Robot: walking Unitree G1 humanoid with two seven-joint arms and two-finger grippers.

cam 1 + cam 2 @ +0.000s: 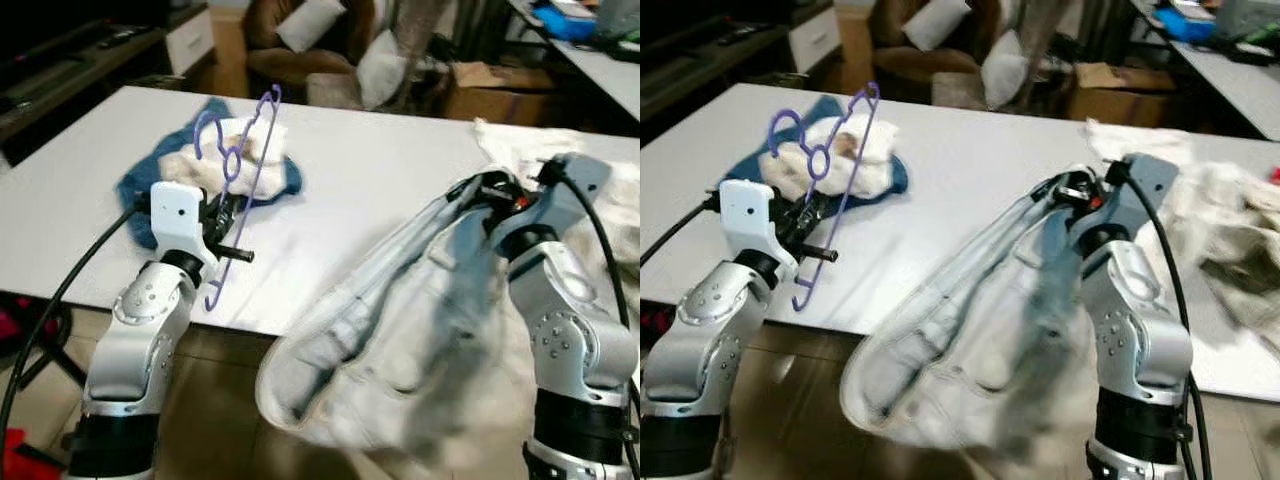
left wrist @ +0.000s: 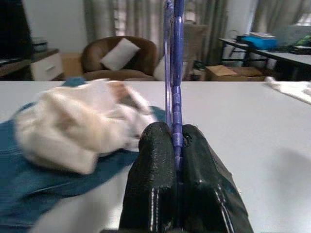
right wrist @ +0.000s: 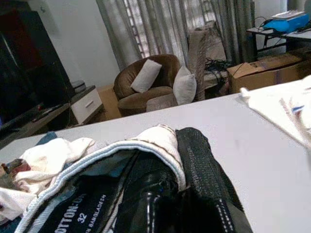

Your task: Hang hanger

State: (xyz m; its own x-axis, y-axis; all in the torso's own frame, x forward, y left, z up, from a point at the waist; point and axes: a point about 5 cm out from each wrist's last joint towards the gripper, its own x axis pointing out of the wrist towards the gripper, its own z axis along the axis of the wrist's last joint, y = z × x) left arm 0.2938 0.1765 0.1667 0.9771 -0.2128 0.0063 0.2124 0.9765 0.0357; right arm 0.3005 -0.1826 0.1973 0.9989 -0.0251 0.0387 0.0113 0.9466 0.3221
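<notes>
Left gripper (image 2: 176, 145): fingers pressed together on a purple plastic hanger (image 1: 243, 170), held upright above the near edge of the white table (image 1: 380, 190).
Right gripper (image 3: 167, 160): pinching the waistband of a pale blue-grey pair of jeans, which drapes over the table's front edge.
Behind the hanger: a cream cloth (image 1: 235, 150) lying on a blue cloth (image 1: 135, 190).
Background: brown armchair (image 3: 141, 92) with cushions.
</notes>
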